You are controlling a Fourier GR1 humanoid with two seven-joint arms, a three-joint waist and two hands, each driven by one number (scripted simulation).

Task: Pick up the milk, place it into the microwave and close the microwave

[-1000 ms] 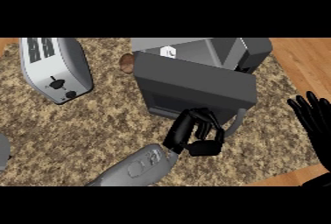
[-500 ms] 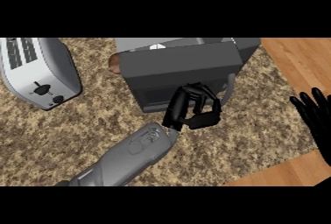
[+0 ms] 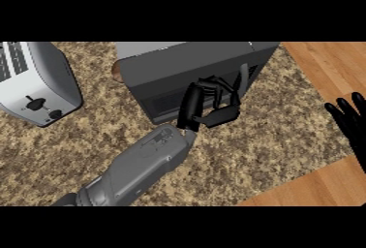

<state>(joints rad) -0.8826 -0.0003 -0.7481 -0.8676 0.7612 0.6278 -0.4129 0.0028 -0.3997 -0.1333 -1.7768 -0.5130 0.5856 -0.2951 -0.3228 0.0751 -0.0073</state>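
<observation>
The dark grey microwave (image 3: 187, 68) stands at the top middle, and its door shows as a broad dark face with a long handle (image 3: 244, 80) near its right side. My left hand (image 3: 207, 104) lies against that door just left of the handle, fingers curled, with nothing in them. No milk shows anywhere in view; I cannot see inside the microwave. At the right edge my right hand (image 3: 352, 123) rests open, fingers up, apart from everything.
A silver toaster (image 3: 32, 80) stands at the left on the speckled brown counter (image 3: 279, 140). A small brown object (image 3: 114, 71) peeks out beside the microwave's left edge. Wooden surface (image 3: 325, 60) runs along the right and lower right.
My left hand has moved forward and up against the microwave door, which has swung away from the body. The white patch seen behind the door earlier is now hidden. The right hand stays put.
</observation>
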